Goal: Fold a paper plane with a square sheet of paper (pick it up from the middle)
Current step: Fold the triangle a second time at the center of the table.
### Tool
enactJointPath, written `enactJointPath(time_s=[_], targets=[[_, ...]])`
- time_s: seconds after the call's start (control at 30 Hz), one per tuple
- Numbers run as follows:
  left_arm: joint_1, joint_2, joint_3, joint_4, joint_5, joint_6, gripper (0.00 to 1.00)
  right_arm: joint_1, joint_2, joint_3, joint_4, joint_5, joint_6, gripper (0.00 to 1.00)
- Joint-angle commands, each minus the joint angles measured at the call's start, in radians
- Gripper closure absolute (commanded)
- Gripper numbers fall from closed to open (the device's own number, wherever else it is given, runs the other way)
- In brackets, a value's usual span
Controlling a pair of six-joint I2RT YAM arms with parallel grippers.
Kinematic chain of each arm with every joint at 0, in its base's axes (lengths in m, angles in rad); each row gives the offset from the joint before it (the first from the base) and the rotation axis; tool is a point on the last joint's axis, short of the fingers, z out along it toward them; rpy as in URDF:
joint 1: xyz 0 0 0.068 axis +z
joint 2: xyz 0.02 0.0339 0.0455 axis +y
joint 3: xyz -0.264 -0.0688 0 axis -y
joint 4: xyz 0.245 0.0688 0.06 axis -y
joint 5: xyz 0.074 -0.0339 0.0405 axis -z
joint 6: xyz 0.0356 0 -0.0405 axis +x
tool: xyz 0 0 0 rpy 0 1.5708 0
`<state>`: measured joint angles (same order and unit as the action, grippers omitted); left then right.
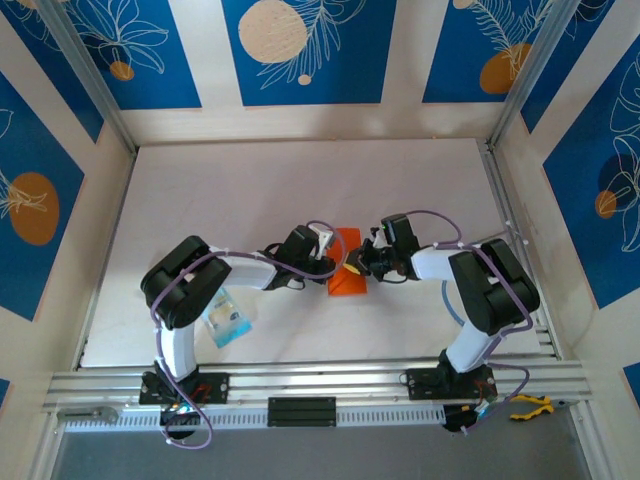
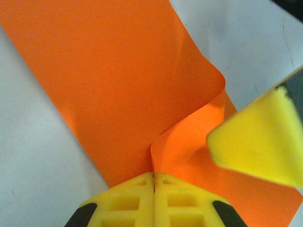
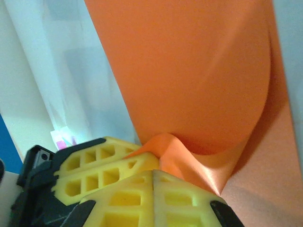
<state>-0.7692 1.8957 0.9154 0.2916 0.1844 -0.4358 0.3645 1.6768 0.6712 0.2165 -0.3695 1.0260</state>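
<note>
White tabletop (image 1: 200,190), blue-patterned walls around. Thin bright orange paper sheet (image 1: 346,280) mid-table, partly folded, long axis running away from arm bases. Left gripper (image 2: 154,175) clamped shut on raised pleat; right gripper (image 3: 154,173) shut but empty, just over sheet. Paper directly between, both arms equally near.

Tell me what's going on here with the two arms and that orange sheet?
Both arms are working on the square sheet of paper at the middle of the table. The left gripper is shut on a pinched-up part of it, and the right gripper is shut but empty, just over the sheet. The sheet is bent over itself in a loose curve, not a flat crease; no plane shape shows. A small blue and clear packet lies near the left arm.
</note>
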Motion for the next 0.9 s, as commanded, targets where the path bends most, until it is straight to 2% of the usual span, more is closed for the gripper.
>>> enactJointPath(time_s=[0.0, 0.17, 0.27, 0.53, 0.7, 0.87], targets=[[0.021, 0.032, 0.007, -0.067, 0.0, 0.02, 0.98, -0.016, 0.023, 0.013, -0.03, 0.008, -0.016, 1.0], [0.02, 0.031, 0.007, -0.066, 0.001, 0.017, 0.98, -0.025, 0.065, -0.009, -0.058, 0.076, 0.005, 1.0], [0.02, 0.029, 0.008, -0.072, 0.001, 0.021, 0.98, -0.034, 0.077, -0.013, -0.071, 0.07, 0.011, 1.0], [0.022, 0.029, 0.009, -0.075, 0.001, 0.018, 0.98, -0.062, -0.02, 0.038, -0.093, 0.009, -0.017, 1.0], [0.021, 0.027, 0.016, -0.08, 0.004, 0.015, 0.98, -0.064, 0.011, 0.086, -0.192, 0.076, -0.055, 1.0], [0.022, 0.023, 0.013, -0.083, 0.004, 0.015, 0.98, -0.064, 0.058, 0.066, -0.192, 0.119, -0.044, 1.0]])
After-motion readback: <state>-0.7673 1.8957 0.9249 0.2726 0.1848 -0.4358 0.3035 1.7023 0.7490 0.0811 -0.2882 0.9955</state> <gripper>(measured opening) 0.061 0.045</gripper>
